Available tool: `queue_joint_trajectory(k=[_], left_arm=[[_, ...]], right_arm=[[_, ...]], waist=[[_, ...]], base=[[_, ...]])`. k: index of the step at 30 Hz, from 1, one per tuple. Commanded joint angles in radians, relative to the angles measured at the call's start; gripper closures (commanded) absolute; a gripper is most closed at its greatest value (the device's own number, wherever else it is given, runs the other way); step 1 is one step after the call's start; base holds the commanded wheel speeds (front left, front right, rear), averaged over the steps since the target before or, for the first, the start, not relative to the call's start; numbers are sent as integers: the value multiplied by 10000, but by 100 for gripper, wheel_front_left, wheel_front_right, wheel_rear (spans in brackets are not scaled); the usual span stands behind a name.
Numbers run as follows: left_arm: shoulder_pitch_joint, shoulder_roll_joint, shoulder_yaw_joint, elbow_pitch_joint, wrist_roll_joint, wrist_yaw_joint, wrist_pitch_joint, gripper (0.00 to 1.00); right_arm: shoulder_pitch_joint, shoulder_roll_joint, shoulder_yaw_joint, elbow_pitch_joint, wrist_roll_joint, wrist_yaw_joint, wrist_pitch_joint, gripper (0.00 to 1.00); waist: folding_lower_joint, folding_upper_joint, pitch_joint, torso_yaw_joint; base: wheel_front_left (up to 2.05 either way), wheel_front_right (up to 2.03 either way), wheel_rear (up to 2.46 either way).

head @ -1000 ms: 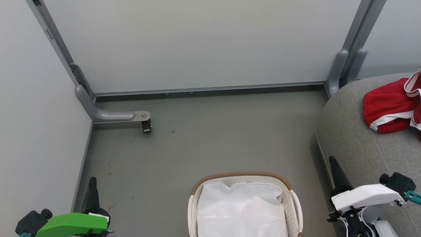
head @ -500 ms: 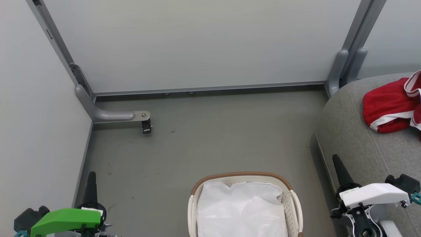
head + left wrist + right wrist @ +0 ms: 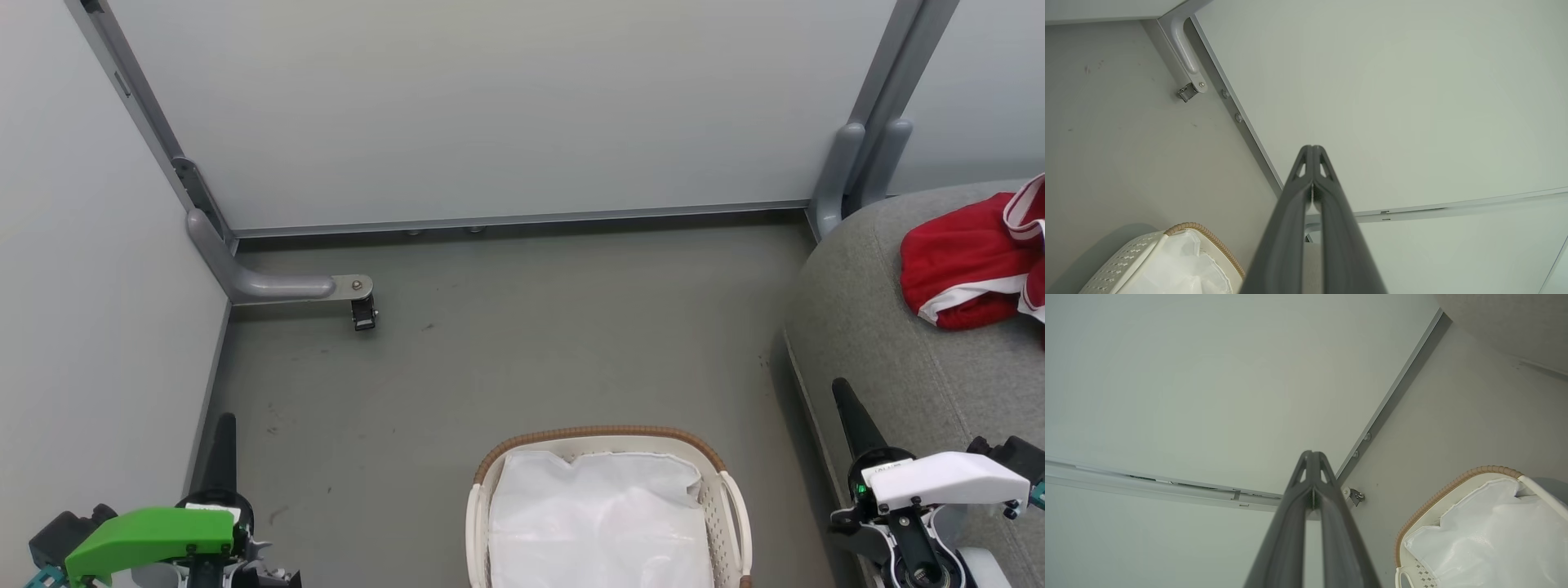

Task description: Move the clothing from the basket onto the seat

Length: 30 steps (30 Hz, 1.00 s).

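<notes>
Down from the head camera, the basket (image 3: 596,431) sits on the grey floor (image 3: 506,343) at the bottom middle, with a white liner sheet (image 3: 600,514) inside it and nothing red showing in it. Over to the right, the clothing (image 3: 963,261) lies in a red heap with white trim on the seat (image 3: 898,351), well apart from the basket. The left gripper (image 3: 224,420) stands at the lower left by the side wall, its two dark fingers pressed together and holding nothing. The right gripper (image 3: 841,390) stands at the lower right against the front edge of the seat, its fingers likewise together and empty. A metal foot with a small caster (image 3: 363,313) rests on the floor near the far left corner.

Along the left wrist's view, the left gripper (image 3: 1312,149) points at a pale wall panel (image 3: 1412,102), tips meeting, nothing between them. The basket (image 3: 1126,261) and its liner sheet (image 3: 1184,265) lie at the lower left.

Along the right wrist's view, the right gripper (image 3: 1312,455) is closed to a point and bare. The basket (image 3: 1437,498) with the liner sheet (image 3: 1490,535) sits at the lower right, and a corner of the seat (image 3: 1515,322) shows at the top right.
</notes>
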Motion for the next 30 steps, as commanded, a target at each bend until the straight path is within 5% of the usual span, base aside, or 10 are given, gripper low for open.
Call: queue_joint_trajectory(k=[1,30], left_arm=[[-242,69,44,-92,-247,-65,59,100],[-558,82,228,-127,-2218,-80,649,100]], right_arm=[[-98,-58,-66,-115,253,-6,67,100],[-75,-75,-404,-316,2536,-8,659,100]], waist=[[0,76,1,0],[0,102,17,0]], base=[[0,0,0],[0,0,0]])
